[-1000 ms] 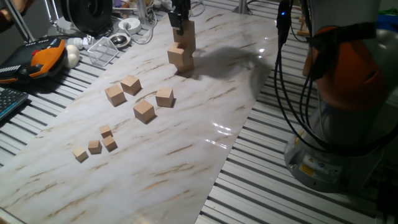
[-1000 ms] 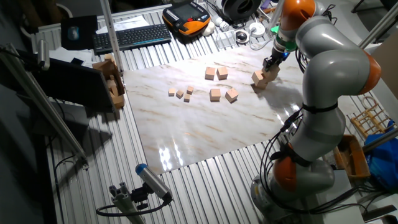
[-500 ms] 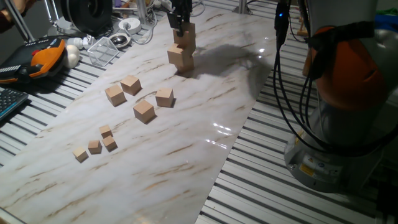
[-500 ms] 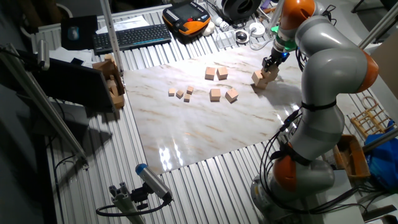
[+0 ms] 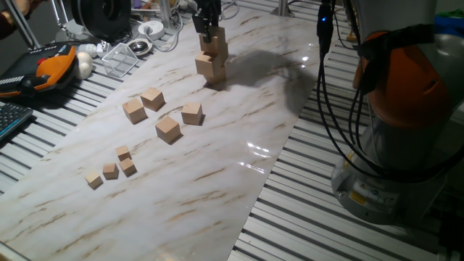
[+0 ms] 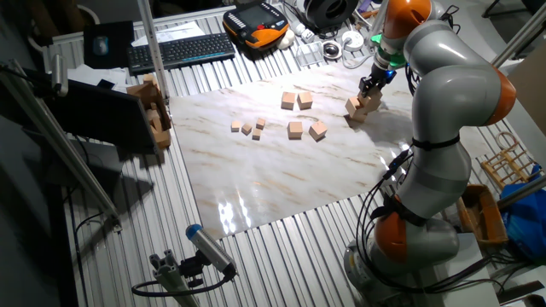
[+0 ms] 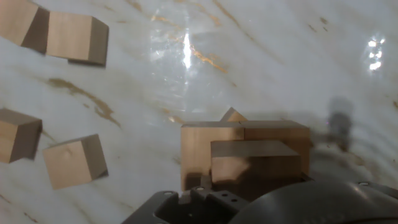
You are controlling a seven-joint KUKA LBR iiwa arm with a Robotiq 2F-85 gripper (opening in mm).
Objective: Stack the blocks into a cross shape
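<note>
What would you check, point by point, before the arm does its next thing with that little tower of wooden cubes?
1. Gripper at the tower's top block: ok.
2. Fingers closed on that block or released: cannot tell.
3. Tower standing: ok, though the blocks sit offset.
4. Cross shape finished: not ok.
5. Four loose blocks on the marble table for later picks, apart from the tower: ok.
6. Small cubes clear of the work: ok.
</note>
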